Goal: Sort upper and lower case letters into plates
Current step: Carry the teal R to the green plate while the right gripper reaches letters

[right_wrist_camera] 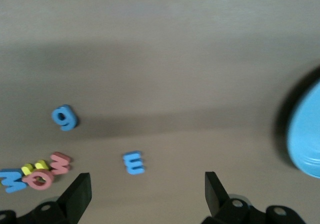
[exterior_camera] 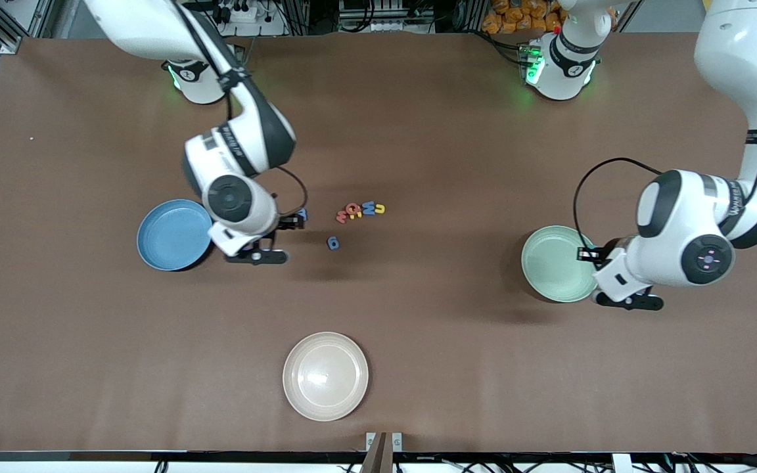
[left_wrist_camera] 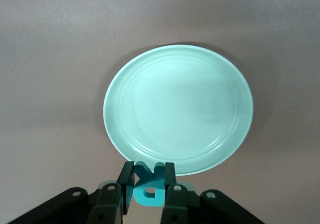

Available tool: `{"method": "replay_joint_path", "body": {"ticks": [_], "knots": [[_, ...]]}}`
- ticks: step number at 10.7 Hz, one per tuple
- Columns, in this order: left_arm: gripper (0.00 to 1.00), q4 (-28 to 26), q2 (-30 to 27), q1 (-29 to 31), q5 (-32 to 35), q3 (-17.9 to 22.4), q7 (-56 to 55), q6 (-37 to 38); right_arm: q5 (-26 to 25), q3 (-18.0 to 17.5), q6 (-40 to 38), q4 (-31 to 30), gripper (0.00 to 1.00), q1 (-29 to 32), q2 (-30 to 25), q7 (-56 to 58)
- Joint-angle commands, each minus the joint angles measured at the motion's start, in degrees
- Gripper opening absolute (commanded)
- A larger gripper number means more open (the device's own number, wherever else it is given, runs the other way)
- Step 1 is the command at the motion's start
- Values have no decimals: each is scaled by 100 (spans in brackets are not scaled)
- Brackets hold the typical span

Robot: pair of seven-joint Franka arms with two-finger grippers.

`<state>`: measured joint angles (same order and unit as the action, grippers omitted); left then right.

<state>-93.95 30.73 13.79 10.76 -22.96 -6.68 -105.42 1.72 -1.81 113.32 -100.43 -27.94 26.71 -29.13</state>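
A: Nearest is the cream plate (exterior_camera: 325, 376). Where is the teal letter (left_wrist_camera: 148, 186)?
B: Clamped in the left gripper (left_wrist_camera: 146, 184), jaws tight on it, at the mint plate (exterior_camera: 554, 263) edge.
A: The right gripper (right_wrist_camera: 146, 193)?
B: Jaws wide, over a blue letter (right_wrist_camera: 133, 162) beside the blue plate (exterior_camera: 174, 234).

A cream-beige plate (exterior_camera: 325, 376) is lying empty at the lower centre of the frame, sitting on the brown bench (exterior_camera: 457, 341) filling the picture.
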Motion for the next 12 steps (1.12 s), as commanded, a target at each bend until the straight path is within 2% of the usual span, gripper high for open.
{"method": "replay_joint_path", "body": {"ticks": [1, 2, 4, 6, 9, 10, 11, 12], "knots": [[0, -429, 21, -60, -101, -77, 9, -573, 30, 32, 444, -151, 100, -89, 281, -32], [0, -475, 47, -52, -101, -77, 9, -646, -75, 32, 785, -422, 100, -185, 282, -14], [23, -475, 47, -43, -101, -68, -35, -638, -286, 32, 1479, -975, 100, -212, 230, 214], [60, -475, 47, -52, -101, -68, -97, -638, -295, 32, 2297, -1686, 100, -353, -16, 232], [77, -449, 38, -61, -92, -59, -105, -620, -287, 32, 2739, -2085, 100, -467, -96, 180], [92, -440, 38, -69, -92, -59, -106, -611, -287, 32, 2827, -2164, 100, -458, -122, 180], [100, -431, 21, -69, -83, -59, -97, -594, -287, 32, 2836, -2234, 100, -450, -183, 180], [100, -423, 12, -78, -83, -59, -88, -576, -287, 32, 2845, -2304, 100, -423, -210, 180]]}}
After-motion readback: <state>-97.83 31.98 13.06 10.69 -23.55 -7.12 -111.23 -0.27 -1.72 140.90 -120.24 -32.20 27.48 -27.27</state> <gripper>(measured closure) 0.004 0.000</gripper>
